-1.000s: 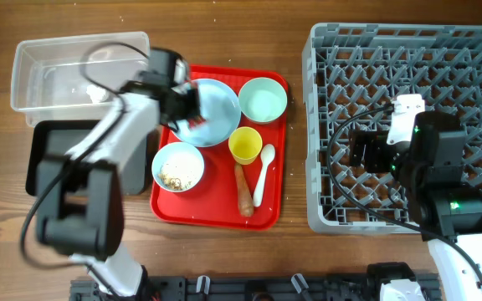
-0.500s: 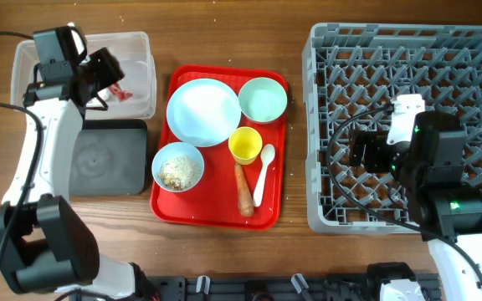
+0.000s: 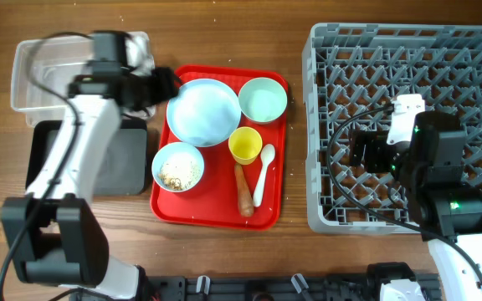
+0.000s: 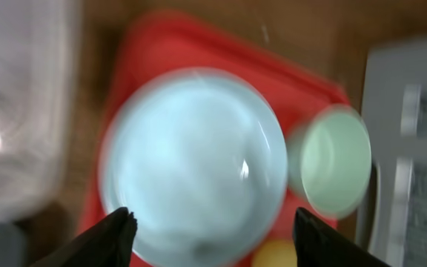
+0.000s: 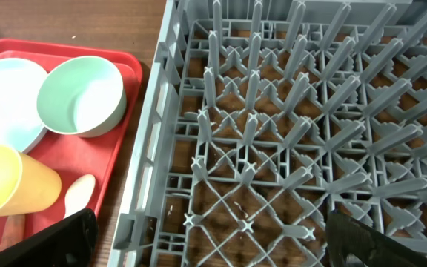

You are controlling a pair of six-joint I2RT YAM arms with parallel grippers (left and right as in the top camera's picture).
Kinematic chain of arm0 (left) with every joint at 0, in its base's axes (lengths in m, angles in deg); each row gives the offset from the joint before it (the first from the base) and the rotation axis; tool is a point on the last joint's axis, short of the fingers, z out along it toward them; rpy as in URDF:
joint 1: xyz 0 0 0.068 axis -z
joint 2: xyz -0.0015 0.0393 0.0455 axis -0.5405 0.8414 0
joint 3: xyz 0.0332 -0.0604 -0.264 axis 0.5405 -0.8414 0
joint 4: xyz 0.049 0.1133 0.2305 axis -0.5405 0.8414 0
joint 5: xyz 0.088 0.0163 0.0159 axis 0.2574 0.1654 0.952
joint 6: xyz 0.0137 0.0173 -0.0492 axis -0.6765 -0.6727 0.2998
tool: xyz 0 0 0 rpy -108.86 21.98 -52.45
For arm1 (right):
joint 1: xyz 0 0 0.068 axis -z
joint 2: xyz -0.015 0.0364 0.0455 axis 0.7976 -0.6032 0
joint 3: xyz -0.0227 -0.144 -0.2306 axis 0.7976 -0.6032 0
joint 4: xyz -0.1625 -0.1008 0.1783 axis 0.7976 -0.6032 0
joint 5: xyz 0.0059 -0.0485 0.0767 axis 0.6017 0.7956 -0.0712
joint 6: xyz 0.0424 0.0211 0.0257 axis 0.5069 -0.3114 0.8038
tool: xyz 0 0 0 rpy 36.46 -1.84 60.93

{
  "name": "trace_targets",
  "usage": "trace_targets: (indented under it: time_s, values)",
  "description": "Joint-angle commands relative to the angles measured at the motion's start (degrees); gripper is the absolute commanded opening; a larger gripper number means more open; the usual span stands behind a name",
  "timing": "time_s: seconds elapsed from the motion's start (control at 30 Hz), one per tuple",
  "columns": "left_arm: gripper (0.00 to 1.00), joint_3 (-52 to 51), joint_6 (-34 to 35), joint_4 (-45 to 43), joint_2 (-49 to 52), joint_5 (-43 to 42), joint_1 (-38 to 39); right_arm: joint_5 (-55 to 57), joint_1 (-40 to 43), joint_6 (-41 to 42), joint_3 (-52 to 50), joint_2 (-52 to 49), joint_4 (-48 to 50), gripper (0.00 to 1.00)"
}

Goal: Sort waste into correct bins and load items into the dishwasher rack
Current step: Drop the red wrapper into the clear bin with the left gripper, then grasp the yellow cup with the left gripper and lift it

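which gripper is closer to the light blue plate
Left. The left gripper hovers open at the left rim of the light blue plate. The right gripper hangs over the dishwasher rack, well off to the plate's right.

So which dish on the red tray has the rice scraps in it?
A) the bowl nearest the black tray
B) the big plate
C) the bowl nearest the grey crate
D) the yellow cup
A: that bowl holds whitish scraps, while the plate, the other bowl and the cup look empty.
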Motion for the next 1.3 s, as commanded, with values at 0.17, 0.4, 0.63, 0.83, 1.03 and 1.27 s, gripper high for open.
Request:
trace_targets:
  time_s: [0.17, 0.4, 0.63, 0.83, 1.03, 1.27]
  values:
    - [0.73, -2.03, -0.52, 11.41, -1.44, 5.09, 15.08, -0.72, 0.24, 0.81, 1.29, -0.11, 0.31, 1.00]
    - [0.70, -6.34, -0.39, 6.43, -0.57, 9.90, 22.51, -0.74, 0.24, 0.81, 1.29, -0.11, 0.07, 1.00]
    - [0.35, -6.95, -0.31, 5.05, 3.50, 10.25, 24.65, -0.74, 0.24, 0.83, 1.29, -0.11, -0.26, 1.00]
    - [0.04, -6.93, -0.31, 2.69, 4.92, 10.23, 24.65, -0.72, 0.24, 0.83, 1.29, -0.11, -0.52, 1.00]
    - [0.04, -6.34, 3.10, -0.96, 4.13, 8.52, 22.86, -0.68, 0.24, 0.81, 1.29, -0.11, -0.26, 1.00]
    - [0.04, -5.51, 5.44, -4.28, 0.52, -21.40, 13.05, 6.21, 0.24, 9.60, 1.29, -1.90, 6.38, 1.00]
